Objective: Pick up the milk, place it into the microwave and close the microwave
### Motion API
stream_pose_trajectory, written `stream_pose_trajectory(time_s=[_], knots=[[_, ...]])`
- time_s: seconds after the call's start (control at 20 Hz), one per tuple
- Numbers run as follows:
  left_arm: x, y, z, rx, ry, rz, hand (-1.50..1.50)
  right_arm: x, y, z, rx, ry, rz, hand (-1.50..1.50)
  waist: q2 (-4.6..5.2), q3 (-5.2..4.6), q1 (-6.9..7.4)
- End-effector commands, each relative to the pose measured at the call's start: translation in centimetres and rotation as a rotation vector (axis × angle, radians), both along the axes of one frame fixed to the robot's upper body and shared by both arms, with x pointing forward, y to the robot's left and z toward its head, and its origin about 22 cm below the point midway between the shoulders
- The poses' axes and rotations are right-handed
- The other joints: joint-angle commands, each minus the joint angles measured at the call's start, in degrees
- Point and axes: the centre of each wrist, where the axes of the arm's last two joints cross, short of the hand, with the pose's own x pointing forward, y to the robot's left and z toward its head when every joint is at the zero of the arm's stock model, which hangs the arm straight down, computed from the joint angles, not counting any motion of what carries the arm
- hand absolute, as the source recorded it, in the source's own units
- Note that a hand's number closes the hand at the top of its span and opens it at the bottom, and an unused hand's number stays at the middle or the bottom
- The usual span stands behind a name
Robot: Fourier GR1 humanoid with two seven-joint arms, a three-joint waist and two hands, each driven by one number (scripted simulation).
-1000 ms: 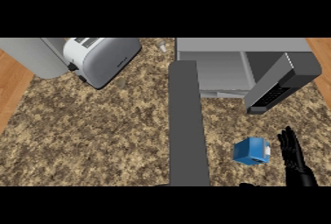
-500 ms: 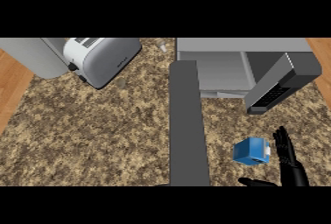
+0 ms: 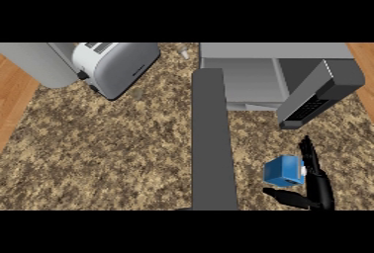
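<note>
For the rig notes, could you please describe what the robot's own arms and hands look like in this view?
The long, flat-sided dark grey shape running up from the lower edge is the open microwave door, not a forearm. The right hand is glossy black, with slim, tapering fingers and a separate thumb. No cables, markings or sleeves show. The left hand isn't visible.

A grey toaster (image 3: 120,66) lies tilted on the speckled granite counter (image 3: 110,153); wooden floor (image 3: 15,106) flanks it.

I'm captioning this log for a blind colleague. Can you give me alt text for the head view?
The robot's right hand is open beside a small blue milk carton on a speckled stone counter, fingers along its right side and thumb in front of it. Behind it stands an open microwave, its door swung out; a toaster sits at the far left.
</note>
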Motion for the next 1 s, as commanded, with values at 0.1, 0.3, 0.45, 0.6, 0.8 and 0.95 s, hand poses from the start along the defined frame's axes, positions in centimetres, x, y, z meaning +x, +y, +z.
stream_pose_trajectory(time_s=[0.1,0.3,0.45,0.6,0.8,0.95], knots=[[-1.2,-0.9,-1.0,0.007,0.024,0.011,-1.5,-0.4,-0.2,-2.4,0.011,-0.02,0.045,1.5,0.02,0.01,0.06],[0.0,-1.4,0.2,0.001,0.003,-0.01,-1.5,0.6,2.0,-2.5,-0.058,-0.114,0.112,1.5,0.02,0.02,-0.08],[-1.1,1.1,-1.3,-0.007,-0.019,0.002,-1.5,3.0,0.5,-1.5,-0.071,-0.164,0.078,1.5,0.02,0.0,0.19],[-1.4,-0.1,0.0,0.0,-0.011,0.004,-1.5,4.3,3.0,-0.6,-0.009,-0.182,0.104,1.5,-0.03,0.0,0.08],[-1.1,-0.7,0.7,0.007,0.013,0.011,-1.5,5.0,2.1,-0.8,-0.006,-0.174,0.148,1.5,0.02,0.01,0.1],[-0.1,1.2,-0.8,-0.018,-0.008,0.0,-1.5,7.1,0.1,-0.3,-0.009,-0.171,0.118,1.5,0.17,0.03,0.41]])
